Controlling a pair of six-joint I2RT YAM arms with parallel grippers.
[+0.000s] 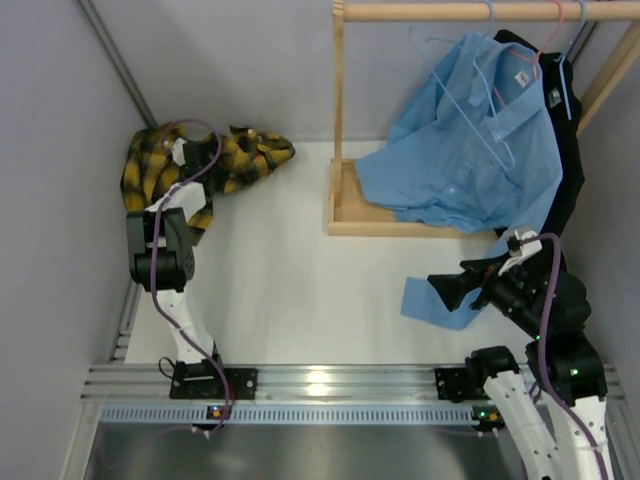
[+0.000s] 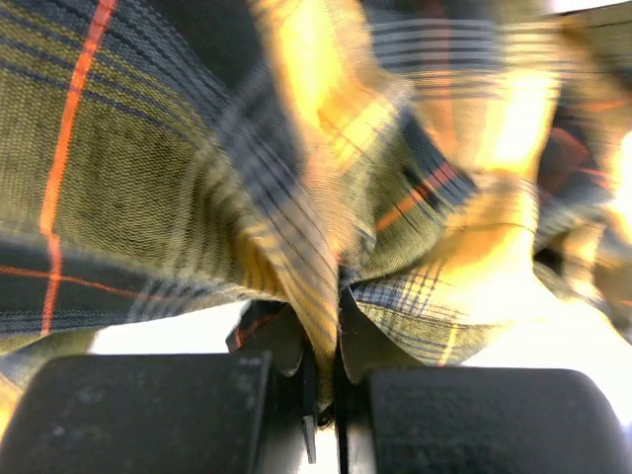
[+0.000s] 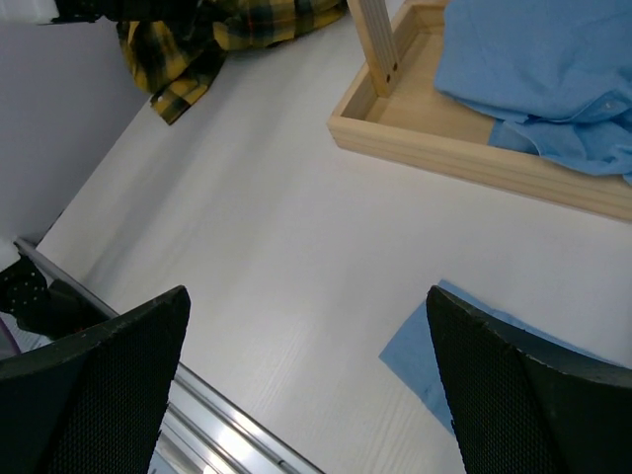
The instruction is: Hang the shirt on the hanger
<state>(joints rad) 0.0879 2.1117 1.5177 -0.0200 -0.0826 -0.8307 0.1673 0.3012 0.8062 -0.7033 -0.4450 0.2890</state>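
The yellow-and-black plaid shirt (image 1: 215, 155) lies bunched at the far left of the table against the wall, and it also shows at the top of the right wrist view (image 3: 212, 30). My left gripper (image 1: 183, 160) is down in it. In the left wrist view my left gripper (image 2: 331, 365) is shut on a fold of the plaid shirt (image 2: 336, 197). The thin pale-blue hanger (image 1: 478, 100) hangs on the wooden rod in front of a light-blue shirt. My right gripper (image 1: 445, 290) is open and empty above the table, also seen in its wrist view (image 3: 306, 326).
A wooden rack with a tray base (image 1: 400, 222) and a top rod (image 1: 480, 10) stands at the back right. A light-blue shirt (image 1: 470, 160), a pink-red hanger (image 1: 530, 62) and a black garment (image 1: 572, 130) hang on it. A blue sleeve (image 1: 435, 305) lies on the table.
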